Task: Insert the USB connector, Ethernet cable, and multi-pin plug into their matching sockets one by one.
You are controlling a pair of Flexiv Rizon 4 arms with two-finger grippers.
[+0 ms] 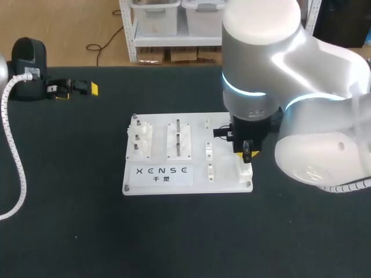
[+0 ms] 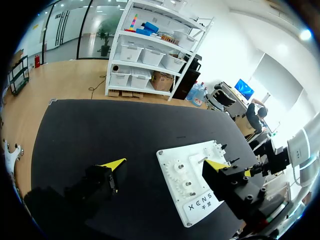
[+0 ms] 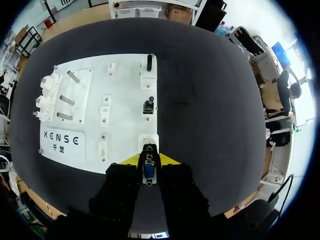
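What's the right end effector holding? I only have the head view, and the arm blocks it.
Observer: A blue-faced multi-pin plug, pinched between both fingers of the right end effector.
Operator: Lined up with a socket?
Observer: Yes. The white socket block at the edge of the board is straight ahead of it. I can't tell whether the plug is seated.
Operator: Other arm busy?
Observer: No, the left end effector is open, with nothing between its fingers.
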